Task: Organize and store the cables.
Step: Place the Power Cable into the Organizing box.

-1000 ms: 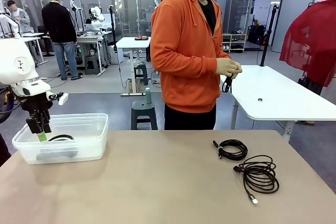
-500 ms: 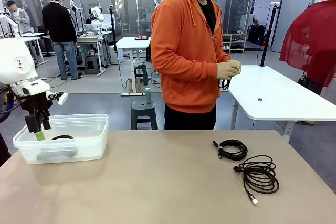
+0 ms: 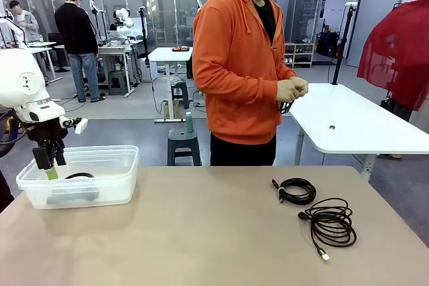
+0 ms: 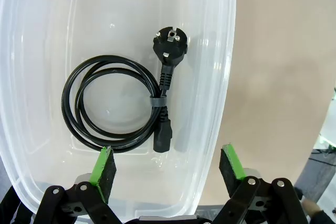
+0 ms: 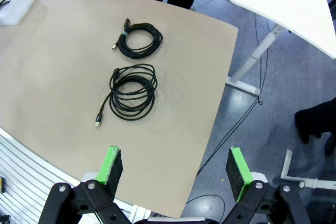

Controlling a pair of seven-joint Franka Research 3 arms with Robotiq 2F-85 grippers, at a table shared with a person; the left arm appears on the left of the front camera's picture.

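Counter [image 3: 201,232], tan, with a person [image 3: 241,65] in an orange hoodie standing at its far side

Item 1: clear plastic bin [image 3: 77,175], at the counter's left end. It holds one power cord [image 4: 113,108], a black round coil bound by a band. The left wrist view gives its round two-pin plug and its block connector, lying end to end toward one long wall. The front view gives just a dark arc through the bin wall.

Item 2: tight coil [image 3: 295,190], black, on the counter's right half, on the side toward the person. The right wrist view adds a small tie on it.

Item 3: loose coil [image 3: 330,222], larger, just beside item 2 on the robot's side, its tail ending in a small pale plug.

Item 4: fourth cable [image 3: 288,106], black, dangling from the person's hands [image 3: 291,88] at chest height, off the counter.

Left gripper [image 3: 50,165]: above the bin's left end, jaws spread wide, nothing between the pads.

Right gripper [image 5: 174,165]: high above the counter's right edge, jaws wide, empty, well apart from items 2 and 3
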